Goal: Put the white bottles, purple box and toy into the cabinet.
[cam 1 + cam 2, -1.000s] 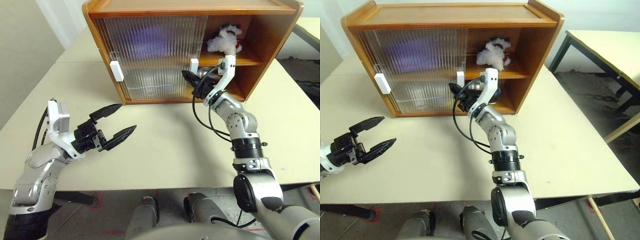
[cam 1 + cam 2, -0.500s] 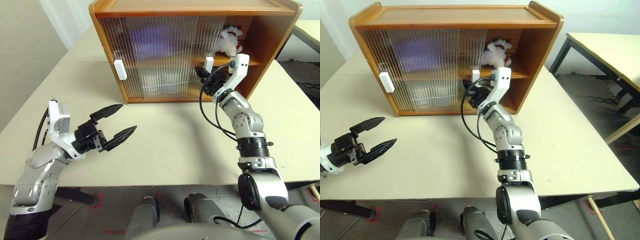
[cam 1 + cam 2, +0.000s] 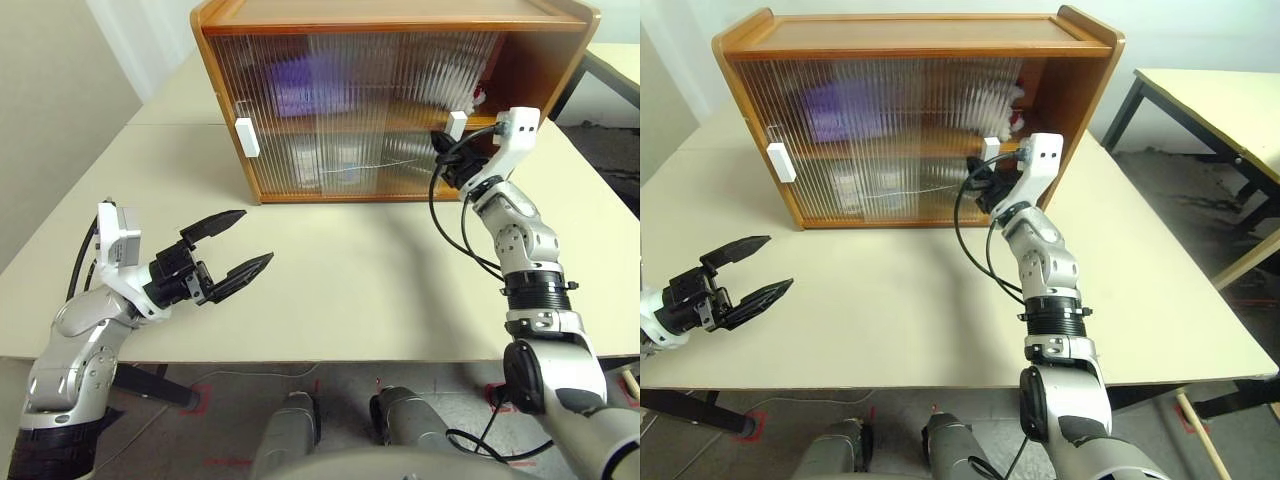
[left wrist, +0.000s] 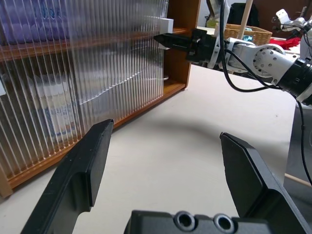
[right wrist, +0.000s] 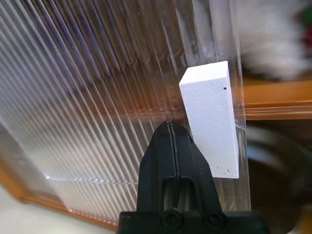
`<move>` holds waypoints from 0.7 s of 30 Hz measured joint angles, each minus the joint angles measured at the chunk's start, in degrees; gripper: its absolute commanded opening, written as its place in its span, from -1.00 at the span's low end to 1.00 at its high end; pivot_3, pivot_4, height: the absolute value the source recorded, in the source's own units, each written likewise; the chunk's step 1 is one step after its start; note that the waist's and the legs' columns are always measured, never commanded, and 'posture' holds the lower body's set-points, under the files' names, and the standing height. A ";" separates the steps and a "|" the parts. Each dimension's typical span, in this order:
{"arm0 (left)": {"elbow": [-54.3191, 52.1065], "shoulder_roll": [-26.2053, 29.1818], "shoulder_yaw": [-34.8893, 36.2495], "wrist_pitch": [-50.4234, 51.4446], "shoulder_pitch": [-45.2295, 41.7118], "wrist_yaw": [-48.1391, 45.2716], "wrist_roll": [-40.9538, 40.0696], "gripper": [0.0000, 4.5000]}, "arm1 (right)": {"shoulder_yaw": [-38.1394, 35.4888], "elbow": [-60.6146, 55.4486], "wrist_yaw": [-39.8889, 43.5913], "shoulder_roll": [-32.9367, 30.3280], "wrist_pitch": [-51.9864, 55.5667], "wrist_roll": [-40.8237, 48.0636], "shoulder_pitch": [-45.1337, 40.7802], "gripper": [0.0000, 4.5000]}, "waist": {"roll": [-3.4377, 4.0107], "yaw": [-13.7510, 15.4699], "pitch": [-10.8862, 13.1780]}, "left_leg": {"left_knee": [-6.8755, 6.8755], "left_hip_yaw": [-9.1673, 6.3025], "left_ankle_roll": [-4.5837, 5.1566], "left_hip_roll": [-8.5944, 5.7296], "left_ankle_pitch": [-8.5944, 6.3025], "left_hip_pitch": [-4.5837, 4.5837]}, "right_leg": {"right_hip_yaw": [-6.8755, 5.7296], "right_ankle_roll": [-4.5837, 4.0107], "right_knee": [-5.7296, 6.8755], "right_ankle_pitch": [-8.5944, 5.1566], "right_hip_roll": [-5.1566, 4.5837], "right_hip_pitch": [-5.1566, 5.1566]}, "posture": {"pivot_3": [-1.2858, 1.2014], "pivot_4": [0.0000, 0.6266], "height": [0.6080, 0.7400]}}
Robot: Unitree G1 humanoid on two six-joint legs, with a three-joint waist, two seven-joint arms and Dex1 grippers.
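Cabinet [image 3: 390, 20] stands at the far side of the table [image 3: 360, 290], ribbed doors drawn across most of its front. Purple box [image 3: 300, 95] shows blurred on the upper shelf, white bottles [image 3: 345, 160] below, toy [image 3: 1015, 100] at the open right edge. Right gripper [image 5: 170, 134], fingers pressed together and empty, touches the white handle [image 5: 210, 117]. Left gripper [image 3: 232, 243] hovers wide apart, empty, well short of the cabinet.

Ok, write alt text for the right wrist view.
The right gripper, its black fingers shut, rests its tip against the left side of a white block handle on the cabinet's ribbed sliding door. Past the door's edge, a wooden shelf and the toy, a white blur, show.
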 measured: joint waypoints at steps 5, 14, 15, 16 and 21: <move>0.64 0.22 0.02 0.00 -0.10 -0.77 -0.02 1.00 | -0.75 0.66 0.50 -2.46 -0.66 -0.44 0.01 -0.98 | 0.02 0.03 0.01 | 0.00 0.02 0.02 0.00 0.02 -0.02 | 0.01 0.14 -0.01 0.14 -0.01 -0.05 | -0.10 -0.74 1.00; 0.75 0.57 0.05 0.23 -1.34 -1.24 -0.03 1.00 | -3.67 6.11 1.03 -10.80 -4.75 -2.32 0.41 -0.98 | 0.02 -0.32 0.01 | 0.02 0.16 0.02 -0.01 0.02 -0.18 | 0.11 0.24 -0.07 0.17 -0.08 -0.07 | -0.11 -0.74 1.00; 0.86 0.58 0.05 0.29 -1.33 -1.34 -0.03 1.00 | -4.21 6.65 1.01 -11.96 -4.88 -2.51 0.41 -0.98 | 0.03 -0.41 0.02 | 0.02 0.16 0.03 0.00 0.02 -0.19 | 0.12 0.29 -0.07 0.20 -0.08 -0.07 | -0.11 -0.74 1.00; 1.02 0.60 0.04 0.36 -1.42 -1.43 -0.03 1.00 | -4.12 6.68 1.66 -12.38 -4.90 -2.57 0.41 -0.98 | 0.03 -0.60 0.02 | 0.01 0.16 0.03 0.01 0.02 -0.19 | 0.11 0.32 -0.06 0.22 -0.08 -0.04 | -0.11 -0.74 1.00; 1.04 0.60 -0.03 0.55 -2.12 -1.59 -0.02 1.00 | -3.89 6.57 2.08 -12.26 -5.63 -2.65 0.41 -0.98 | 0.06 -0.72 0.01 | 0.00 0.17 0.29 0.04 0.18 -0.30 | 0.09 0.59 -0.08 0.26 -0.08 -0.04 | -0.11 -0.76 1.00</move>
